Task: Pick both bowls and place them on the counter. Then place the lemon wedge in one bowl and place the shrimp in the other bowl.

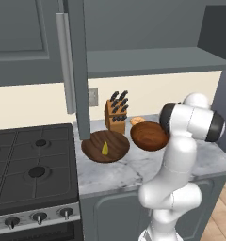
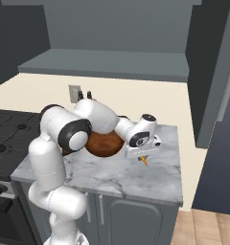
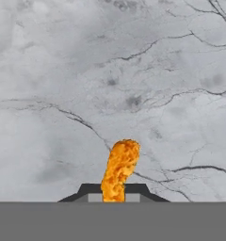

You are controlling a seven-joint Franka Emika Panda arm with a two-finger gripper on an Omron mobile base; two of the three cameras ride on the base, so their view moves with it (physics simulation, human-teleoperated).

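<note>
The wide dark brown bowl [image 1: 105, 146] sits on the marbled counter [image 1: 133, 175] beside the stove, with the yellow lemon wedge [image 1: 105, 148] lying inside it. To its right stands the smaller reddish-brown bowl [image 1: 149, 136] [image 2: 103, 143], holding nothing that I can see. My gripper [image 2: 144, 157] [image 3: 114, 195] hangs just right of that bowl, pointing down at the counter [image 3: 133, 70]. It is shut on the orange shrimp [image 2: 144, 161] [image 3: 119, 168], which sticks out from between the fingertips. In the left base view my arm hides the hand.
A wooden knife block [image 1: 116, 115] stands against the wall behind the bowls, and a small pale orange item [image 1: 137, 121] lies behind the reddish bowl. The black gas stove [image 1: 35, 164] borders the counter on the left. An open cabinet door [image 1: 79, 70] hangs above the wide bowl.
</note>
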